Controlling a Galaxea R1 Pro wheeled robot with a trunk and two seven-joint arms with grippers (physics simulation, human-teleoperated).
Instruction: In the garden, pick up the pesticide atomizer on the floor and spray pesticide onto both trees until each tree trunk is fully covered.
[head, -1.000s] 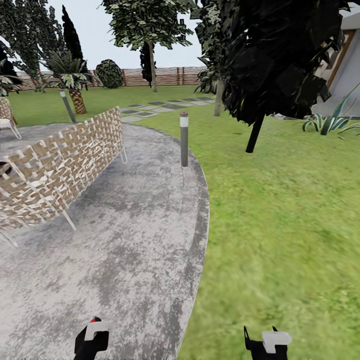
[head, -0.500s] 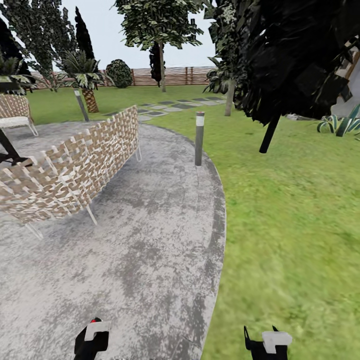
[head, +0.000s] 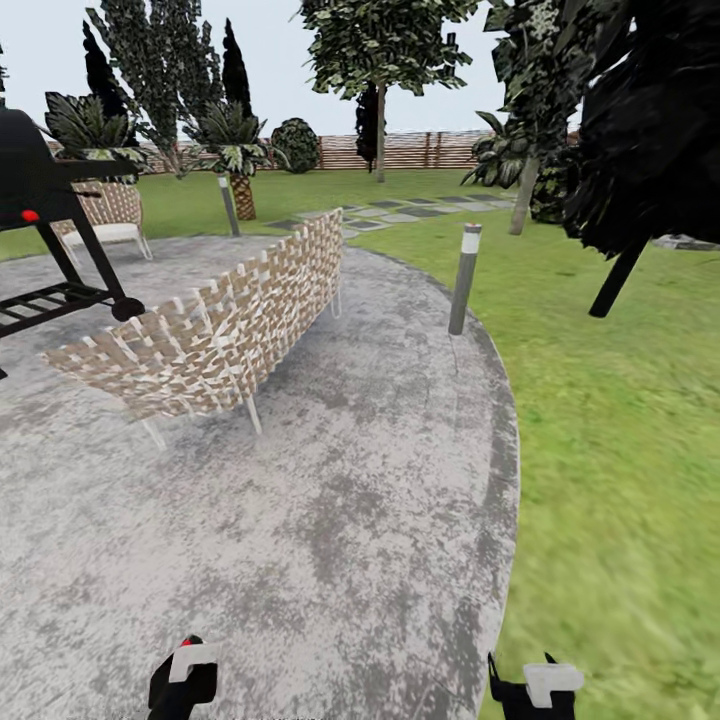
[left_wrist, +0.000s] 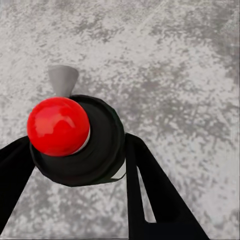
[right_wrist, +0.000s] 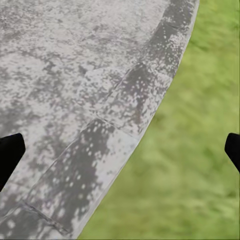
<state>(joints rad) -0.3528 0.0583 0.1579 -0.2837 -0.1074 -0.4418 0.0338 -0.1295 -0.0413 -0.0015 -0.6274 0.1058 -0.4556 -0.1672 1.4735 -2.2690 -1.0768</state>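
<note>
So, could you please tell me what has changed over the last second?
The head camera has swung left: the woven bench and bollard light slid right in view, and a black grill came into view. The left gripper stays shut on the pesticide atomizer; the right gripper stays open.

**Hidden and cropped parts**

From my station, the pesticide atomizer (left_wrist: 75, 140) shows me its cap end on; its body is hidden behind. The right gripper (right_wrist: 120, 150) fingertips are cropped at both side edges. The black grill (head: 45, 215) is cut by the head view's left edge.
</note>
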